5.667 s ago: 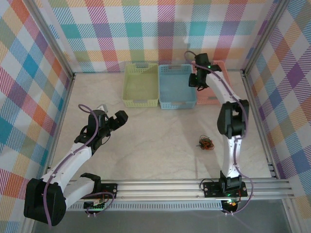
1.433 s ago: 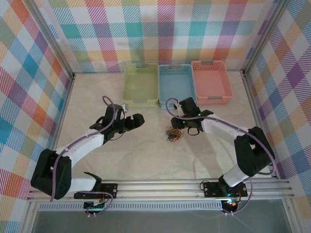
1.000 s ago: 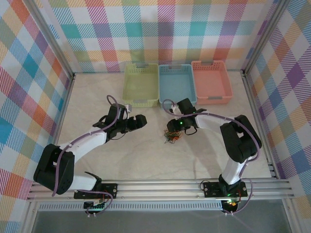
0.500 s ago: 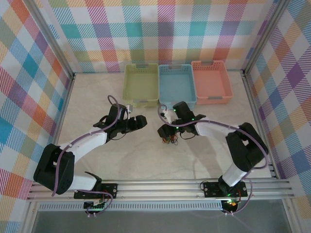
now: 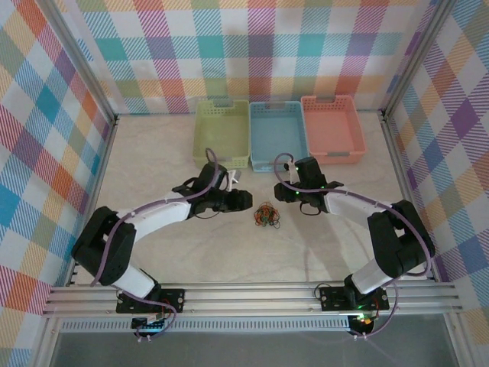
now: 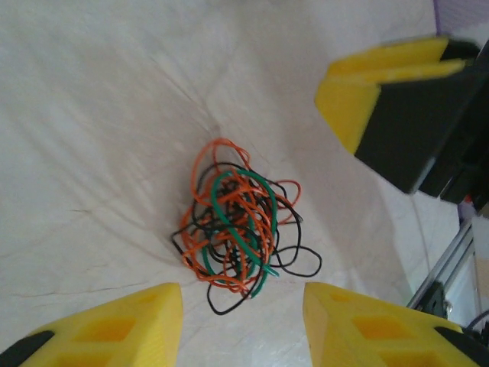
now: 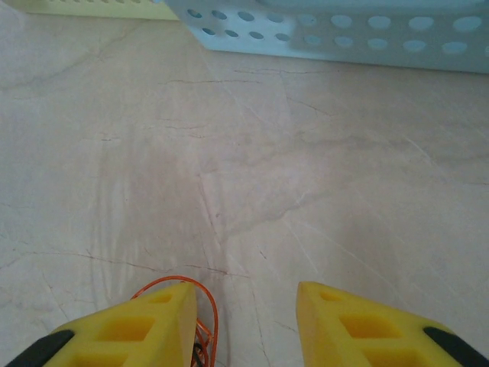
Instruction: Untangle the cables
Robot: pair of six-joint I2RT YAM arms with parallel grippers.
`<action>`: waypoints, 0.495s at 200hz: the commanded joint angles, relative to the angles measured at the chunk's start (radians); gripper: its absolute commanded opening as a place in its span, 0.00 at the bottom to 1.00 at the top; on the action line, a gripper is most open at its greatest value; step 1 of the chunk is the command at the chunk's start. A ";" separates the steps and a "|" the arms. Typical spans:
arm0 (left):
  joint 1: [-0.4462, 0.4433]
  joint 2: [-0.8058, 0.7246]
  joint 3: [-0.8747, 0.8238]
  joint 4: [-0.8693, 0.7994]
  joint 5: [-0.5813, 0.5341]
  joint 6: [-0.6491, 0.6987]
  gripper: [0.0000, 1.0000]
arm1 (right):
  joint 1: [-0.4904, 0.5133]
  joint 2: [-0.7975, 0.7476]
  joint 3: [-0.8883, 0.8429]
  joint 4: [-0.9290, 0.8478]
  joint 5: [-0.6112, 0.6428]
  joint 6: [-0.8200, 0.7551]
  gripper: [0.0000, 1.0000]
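Orange, green and black cables [image 6: 237, 233] lie knotted on the pale table [image 6: 92, 115], free of both grippers. Left gripper [image 6: 243, 302] hangs spread above them; right gripper [image 7: 246, 298], also spread, has one orange loop beside its finger on its wrist camera.

Soft, even light is falling from overhead, leaving only faint shadows beneath both arms in the top view. Just ahead of the left gripper [image 6: 241, 298], the cables [image 6: 237, 229] are showing crisply, while its yellow fingers [image 6: 107, 329] are blurring at the frame's edge. Beyond the right gripper [image 7: 244, 294], the blue basket [image 7: 344, 34] is looking slightly soft, and the pale table [image 7: 306, 153] is reflecting light evenly.
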 commanded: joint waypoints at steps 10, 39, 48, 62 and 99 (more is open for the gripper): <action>-0.054 0.077 0.068 -0.067 0.042 0.037 0.38 | 0.003 0.003 0.014 0.002 0.011 0.026 0.40; -0.072 0.119 0.092 -0.092 0.027 0.030 0.33 | 0.003 0.010 0.017 0.000 0.001 0.025 0.40; -0.074 0.122 0.098 -0.110 0.011 0.026 0.33 | 0.003 0.012 0.018 -0.001 -0.002 0.025 0.40; -0.074 0.120 0.100 -0.130 -0.009 0.025 0.32 | 0.003 0.013 0.020 -0.001 -0.002 0.026 0.40; -0.074 0.140 0.107 -0.147 -0.036 0.023 0.32 | 0.003 0.022 0.026 -0.004 -0.006 0.032 0.40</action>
